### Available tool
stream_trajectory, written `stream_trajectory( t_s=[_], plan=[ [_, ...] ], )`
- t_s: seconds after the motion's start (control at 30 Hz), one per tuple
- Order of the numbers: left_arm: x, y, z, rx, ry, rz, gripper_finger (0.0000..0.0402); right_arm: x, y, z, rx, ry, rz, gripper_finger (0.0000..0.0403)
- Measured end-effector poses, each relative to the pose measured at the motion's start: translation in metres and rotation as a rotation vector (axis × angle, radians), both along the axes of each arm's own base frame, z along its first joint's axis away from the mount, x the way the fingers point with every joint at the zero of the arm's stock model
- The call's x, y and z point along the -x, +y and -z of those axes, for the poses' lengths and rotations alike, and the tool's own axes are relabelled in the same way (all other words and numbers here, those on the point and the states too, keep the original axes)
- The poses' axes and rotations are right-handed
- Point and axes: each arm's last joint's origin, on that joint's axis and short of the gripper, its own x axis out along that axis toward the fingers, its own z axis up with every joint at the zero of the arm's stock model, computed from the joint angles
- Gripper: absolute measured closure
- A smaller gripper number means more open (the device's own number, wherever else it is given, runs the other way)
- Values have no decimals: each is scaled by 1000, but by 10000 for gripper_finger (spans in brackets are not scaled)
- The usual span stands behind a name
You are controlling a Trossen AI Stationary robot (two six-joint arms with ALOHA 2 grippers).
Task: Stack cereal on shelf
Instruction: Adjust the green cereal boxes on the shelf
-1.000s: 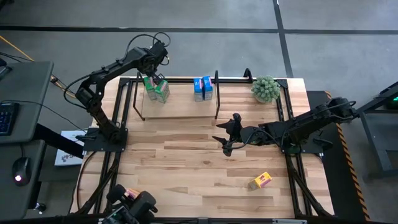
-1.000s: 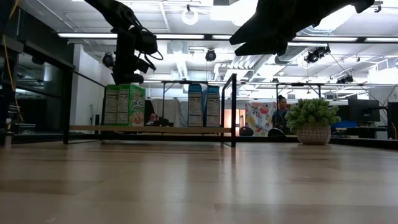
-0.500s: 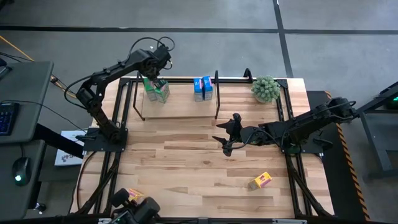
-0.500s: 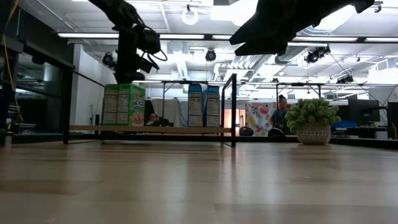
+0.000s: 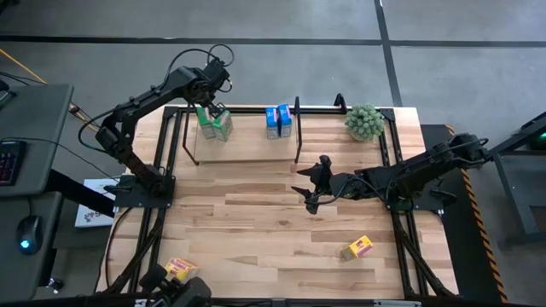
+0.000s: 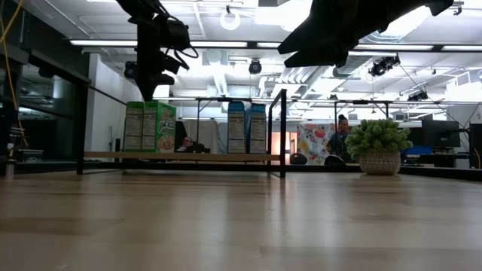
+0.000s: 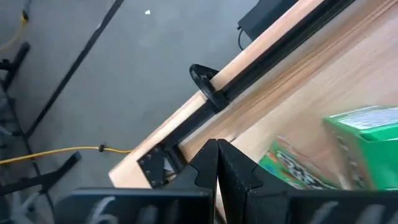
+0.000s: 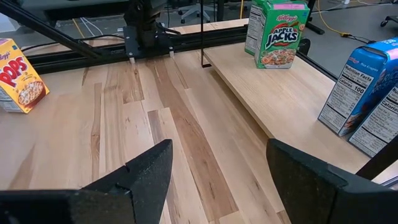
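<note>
Green cereal boxes [image 5: 215, 124] stand on the shelf [image 5: 247, 147] far left; the shut, empty left gripper [image 5: 203, 104] hovers above. Right gripper [image 5: 309, 189], part open mid-table, should fetch the near-right yellow box [image 5: 357, 248].

Tabletop [image 5: 256, 213]: pale wood planks, visible grain, smooth with a faint satin sheen in the low view. Shelf [image 5: 243, 145]: thin black metal tubing, matt; light wooden board, smooth. Green cereal boxes [image 6: 150, 127]: printed cardboard, slightly glossy. Blue cereal boxes [image 5: 278, 121]: same printed cardboard. Yellow-orange box [image 5: 357, 248] on the tabletop: printed cardboard too. Another yellow box [image 8: 18, 78] in the right wrist view, card with glossy print. Plant [image 5: 364, 122]: fuzzy, rough-looking green foliage; its pot [image 6: 379, 162] pale and textured. Right gripper [image 5: 309, 189]: dark matt plastic or metal, cannot tell which. Left gripper [image 7: 216, 163]: same dark matt finish. Floor [image 5: 341, 51]: grey, smooth, dull.
</note>
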Motion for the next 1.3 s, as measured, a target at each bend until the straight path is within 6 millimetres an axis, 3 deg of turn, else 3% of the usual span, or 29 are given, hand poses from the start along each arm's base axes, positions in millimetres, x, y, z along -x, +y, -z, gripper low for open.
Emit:
stream_trajectory(
  t_s=[0.27, 0.43, 0.53, 0.7, 0.83, 1.03, 1.3],
  plan=[
    [-11, -10, -2, 83, -146, 50, 401, 0, 0, 0, 0, 0, 0, 151],
    [-30, -19, -15, 19, -291, 196, 402, 0, 0, 0, -1, -2, 1, 151],
    [-41, -29, -18, 89, -377, 348, 401, 0, 0, 0, -3, -2, 1, 151],
    [-55, -48, -6, 160, -308, 590, 401, 0, 0, 0, -1, -2, 0, 151],
    [-61, -56, 6, 155, -273, 678, 401, 0, 0, 0, -1, -1, 0, 151],
    [-57, -52, 14, 73, -152, 621, 401, 0, 0, 0, -1, -1, 0, 151],
    [-48, -41, 17, 110, -152, 571, 401, 0, 0, 0, -3, -2, 1, 151]
  ],
)
